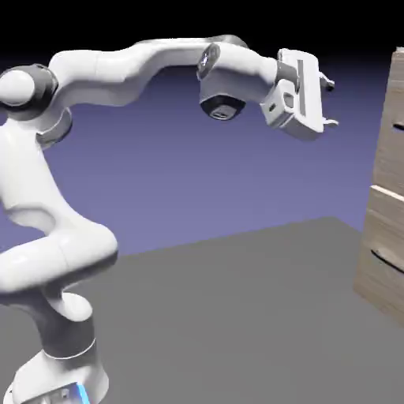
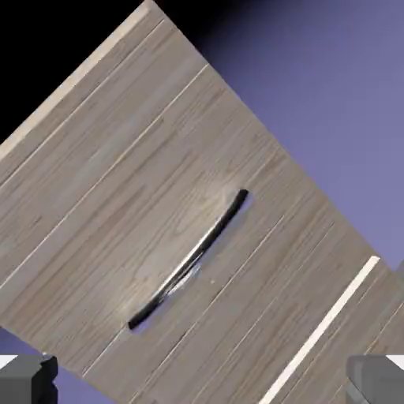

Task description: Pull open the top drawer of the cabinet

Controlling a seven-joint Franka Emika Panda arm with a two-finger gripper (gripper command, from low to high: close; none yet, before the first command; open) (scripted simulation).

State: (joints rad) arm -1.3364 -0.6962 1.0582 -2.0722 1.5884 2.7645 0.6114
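The gripper (image 1: pixel 330 103) stands released, its two fingers spread wide, with nothing between them. In the exterior view it is at the end of the outstretched arm (image 1: pixel 150 67), high over the dark grey surface (image 1: pixel 213 323), and its fingers point toward the cabinet (image 1: pixel 387 170) at the exterior view's right. There is a clear gap between the fingertips (image 1: pixel 331 123) and the wood; they touch nothing.

The top drawer (image 2: pixel 158 181) is the uppermost front of the cabinet, pale wood grain, and in the hand view it fills much of the picture, lying on a slant. Its handle (image 2: pixel 188 260), a slim, dark, curved bar, runs diagonally near the middle, ahead of the gripper and apart from it. A pale strip (image 2: pixel 322 327) marks the drawer's lower edge, and in the exterior view a lower drawer (image 1: pixel 385 237) with a like handle sits beneath. The drawer appears to be closed, though the exterior view cuts the cabinet off at its right edge, so this is hard to judge fully.
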